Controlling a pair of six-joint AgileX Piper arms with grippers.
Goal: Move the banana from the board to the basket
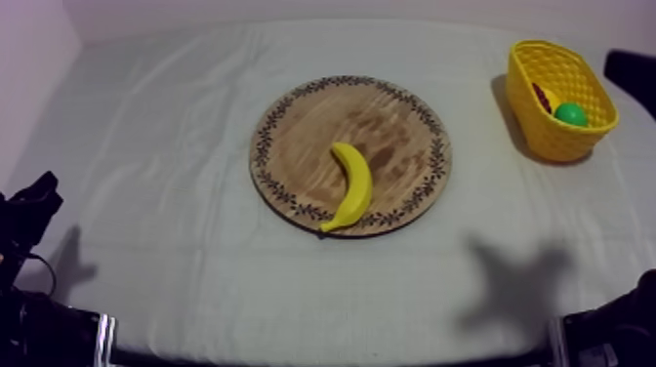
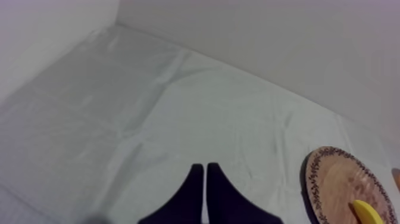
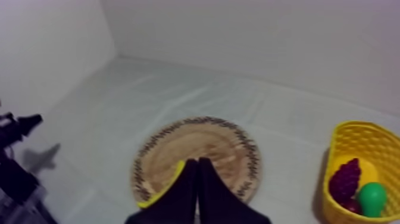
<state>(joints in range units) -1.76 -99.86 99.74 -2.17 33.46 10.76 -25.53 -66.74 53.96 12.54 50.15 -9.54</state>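
The yellow banana lies curved on the round wooden board at the middle of the table, its lower tip near the board's front rim. The yellow basket stands at the far right. My left gripper rests low at the left edge, far from the board; its fingers lie together in a narrow wedge over bare cloth. My right gripper is shut on nothing, raised at the far right beside the basket and pointing toward the board, with the banana showing just past its fingers.
Inside the basket lie a bunch of grapes, a green fruit and something yellow. My right arm is a black shape at the lower right, casting a shadow on the cloth. Bare cloth surrounds the board.
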